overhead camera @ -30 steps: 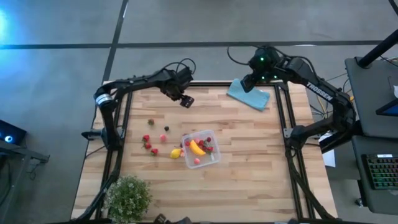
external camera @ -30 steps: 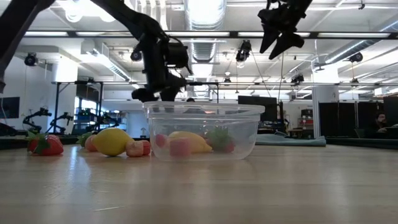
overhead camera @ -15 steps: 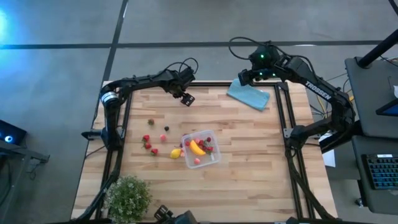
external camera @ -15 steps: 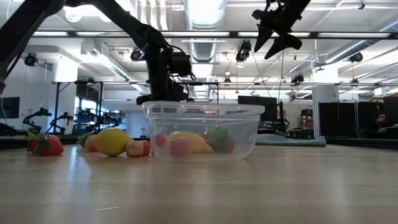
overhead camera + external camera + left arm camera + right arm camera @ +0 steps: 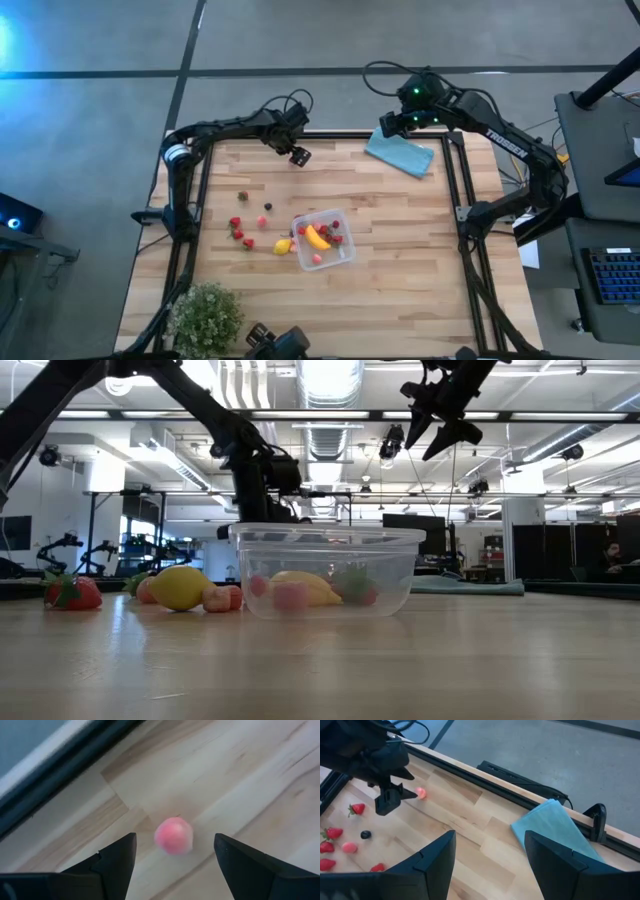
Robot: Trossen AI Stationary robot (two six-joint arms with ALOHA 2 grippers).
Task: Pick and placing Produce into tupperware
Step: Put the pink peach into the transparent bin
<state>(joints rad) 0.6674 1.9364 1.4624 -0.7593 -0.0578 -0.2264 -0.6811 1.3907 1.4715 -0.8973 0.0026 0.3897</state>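
Two claws are in play, and we start with the left claw (image 5: 299,155), which hangs released and empty over the far edge of the bench (image 5: 400,250), its fingers spread on either side of a small pink fruit piece (image 5: 173,835) lying on the wood just ahead of them. We judge the step in hand to be the approach to that stray piece: the next move calls for lowering so the fingers bracket it, closing gently on so small and round a thing, then carrying it to the tupperware (image 5: 322,240). That clear box sits near the middle of the bench with the banana (image 5: 316,237) and several red pieces already inside; the lemon (image 5: 283,246) lies just beside it and more strawberry-like pieces (image 5: 239,235) lie close together on the left. The right claw (image 5: 386,127) waits, also released, high above the teal cloth (image 5: 400,153). The left claw hangs a short way above the wood, and the pink piece is too blurred to name.
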